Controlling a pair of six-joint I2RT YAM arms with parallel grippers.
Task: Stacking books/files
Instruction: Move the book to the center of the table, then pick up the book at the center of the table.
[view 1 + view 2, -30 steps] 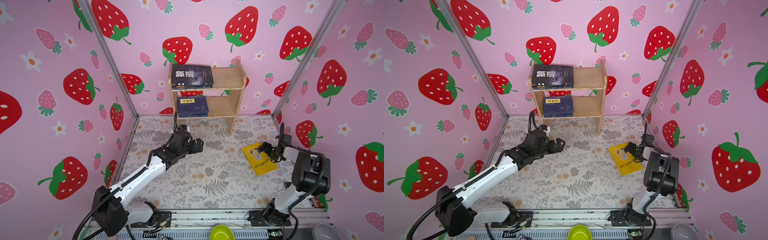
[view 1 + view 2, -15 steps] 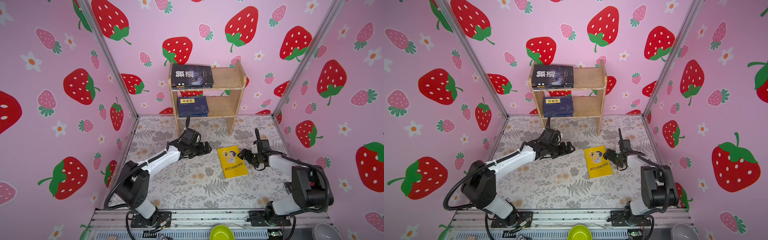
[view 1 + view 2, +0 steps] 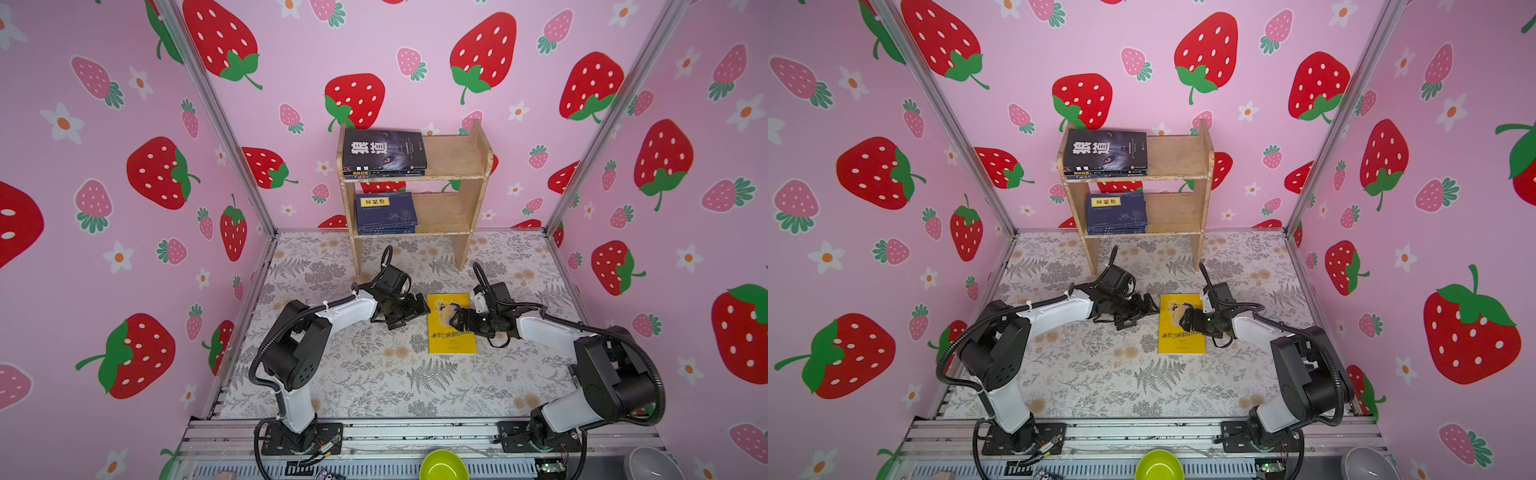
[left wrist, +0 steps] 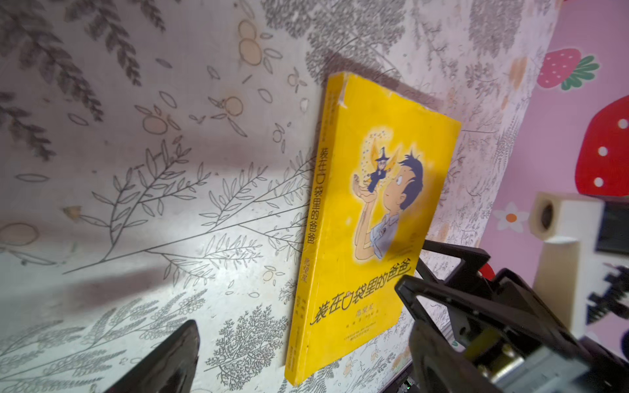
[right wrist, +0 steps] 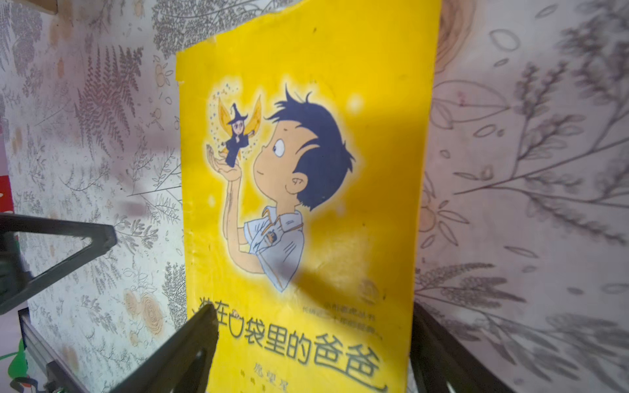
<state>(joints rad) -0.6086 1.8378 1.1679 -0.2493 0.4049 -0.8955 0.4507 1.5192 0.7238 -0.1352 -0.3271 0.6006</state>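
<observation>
Desk (image 3: 374,374) centre, and there's the yellow book (image 3: 449,338) lying flat, cover up, in both top views. Left end effector (image 3: 415,309) sits low just beside its left edge, jaws spread wide, nothing in them. Right end effector (image 3: 459,322) hangs over the right side of the cover, also wide open; the right wrist view shows a finger (image 5: 190,343) over the title, no grip on it. Back on the shelf (image 3: 455,151), black books (image 3: 382,151) up top, navy books (image 3: 384,212) below.
</observation>
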